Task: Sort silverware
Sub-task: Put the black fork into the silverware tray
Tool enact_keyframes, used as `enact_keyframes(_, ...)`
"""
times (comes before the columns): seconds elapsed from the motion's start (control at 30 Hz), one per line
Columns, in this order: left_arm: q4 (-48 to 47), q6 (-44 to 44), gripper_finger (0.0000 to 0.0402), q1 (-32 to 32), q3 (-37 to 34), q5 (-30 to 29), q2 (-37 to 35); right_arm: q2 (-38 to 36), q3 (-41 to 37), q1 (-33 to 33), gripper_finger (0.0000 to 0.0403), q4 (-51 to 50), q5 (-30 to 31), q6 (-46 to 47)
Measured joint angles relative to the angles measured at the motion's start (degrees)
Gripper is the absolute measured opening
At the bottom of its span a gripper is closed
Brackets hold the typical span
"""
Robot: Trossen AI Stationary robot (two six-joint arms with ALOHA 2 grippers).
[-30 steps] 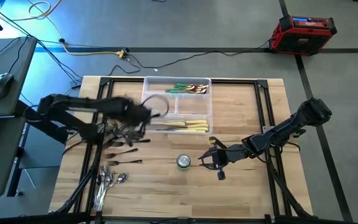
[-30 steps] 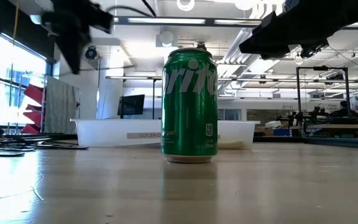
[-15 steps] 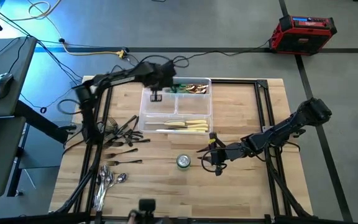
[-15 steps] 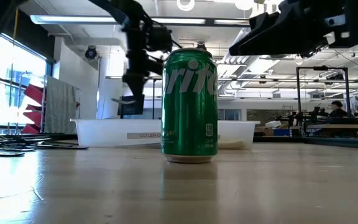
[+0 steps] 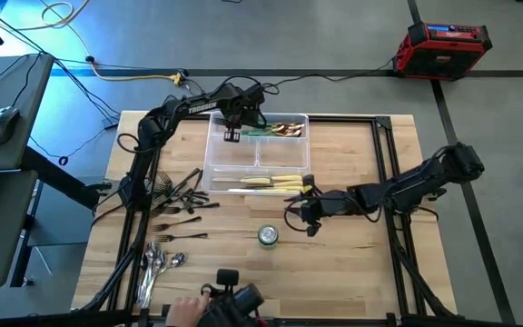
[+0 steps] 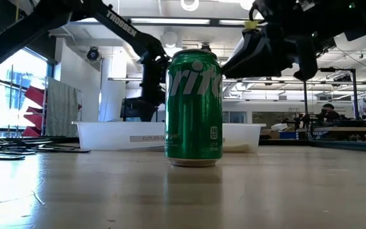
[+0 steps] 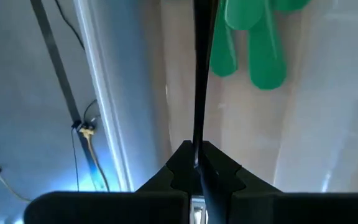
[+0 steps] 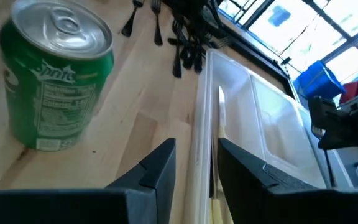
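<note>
Landmark: the divided tray (image 5: 214,154) on the worktop (image 5: 352,272).

On the near side of the tray, a green can (image 5: 268,236) stands upright. Spoons (image 5: 157,263) lie near the worktop's front edge, well to the left of the can. A pile of dark forks (image 5: 175,193) lies just left of the tray.

The right tool (image 5: 301,207) hovers just beside the tray's near right corner, above the can's level, with jaws parted and nothing between them. Cream-handled knives (image 5: 275,183) lie in the tray's near compartment.

The left tool (image 5: 233,125) is over the left part of the tray's long far compartment, clamped on a slim dark utensil (image 7: 199,74), most likely a fork. Green-handled pieces (image 5: 275,129) occupy the middle and right of that compartment.

Handling judgement: each utensil is light, rigid and smooth, so it may pivot in the jaws. Grip across the handle near mid-length. In the fork pile, tines may interlock; lift one piece clear.
</note>
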Motion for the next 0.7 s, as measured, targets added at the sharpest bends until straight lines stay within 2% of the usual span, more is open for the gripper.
enact_keyframes(0.13, 0.4, -0.3, 0.0010, 0.4, 0.0, 1.8, -0.1, 0.0, 0.0, -1.1, 0.0102, -0.3, -2.4, 1.4)
enact_keyframes(0.27, -1.5, -0.7, 0.0040, 1.4, 0.0, 5.5, -0.1, 0.0, 0.0, -1.4, 0.0102, -0.7, -3.5, 4.7)
enact_keyframes(0.33, -2.2, -1.9, 0.0056, 1.6, 0.0, 4.6, -0.1, 0.0, 0.0, -1.3, 0.0102, -0.8, -3.6, 6.2)
enact_keyframes(0.43, -4.9, -4.6, 0.0074, 1.5, 0.0, -0.3, -0.4, 0.0, 0.0, -0.8, 0.0102, -1.8, -3.7, 8.4)
enact_keyframes(0.57, -10.8, -11.0, 0.0084, 0.2, 0.3, -4.3, -3.3, 0.0, 0.0, 0.2, 0.0102, -2.9, -3.7, 11.1)
enact_keyframes(0.7, -15.6, -24.8, 0.0085, -3.6, 0.0, -3.8, -8.5, 0.0, 0.0, 1.5, 0.0103, -3.2, -3.7, 12.0)
